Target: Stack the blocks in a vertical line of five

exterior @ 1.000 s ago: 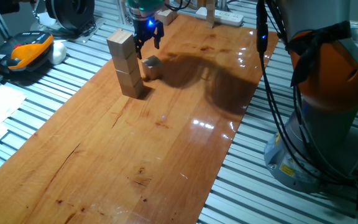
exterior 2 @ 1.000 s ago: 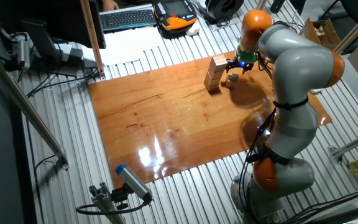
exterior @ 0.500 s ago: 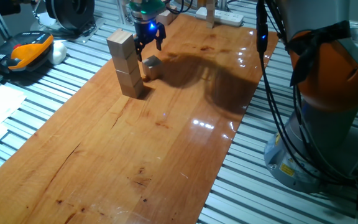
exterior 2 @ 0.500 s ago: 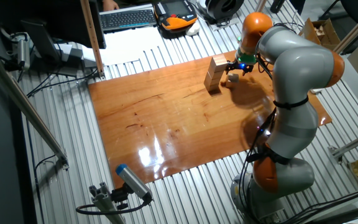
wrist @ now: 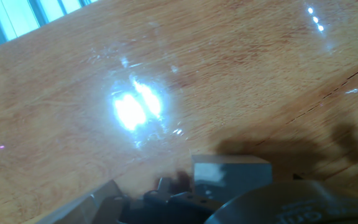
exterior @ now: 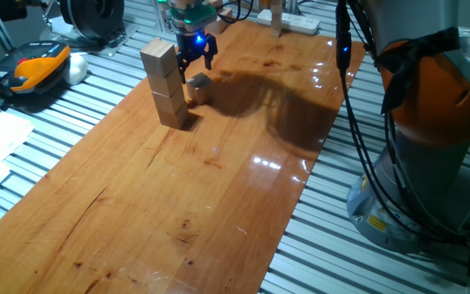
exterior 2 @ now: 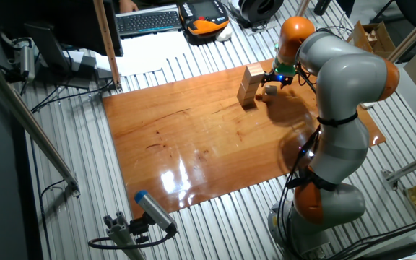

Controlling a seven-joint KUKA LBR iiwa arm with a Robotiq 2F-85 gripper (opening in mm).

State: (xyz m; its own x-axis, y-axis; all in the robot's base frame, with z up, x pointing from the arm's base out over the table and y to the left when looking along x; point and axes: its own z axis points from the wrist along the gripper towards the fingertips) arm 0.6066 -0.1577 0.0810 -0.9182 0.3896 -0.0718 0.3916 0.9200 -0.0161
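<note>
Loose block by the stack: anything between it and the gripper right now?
Nothing visible. The gripper hangs just above the loose block, which lies on the table right beside the stack; only air shows between them.

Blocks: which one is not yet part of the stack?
The loose block lying alone on the table beside the stack, just below the gripper. The other visible blocks sit one atop another.

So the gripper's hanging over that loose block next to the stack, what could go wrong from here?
The loose block sits close beside the four-block stack, so the open gripper may have little room on that side and could nudge the stack on the way down. In the hand view the block is low and partly hidden, so alignment is hard to confirm.
</note>
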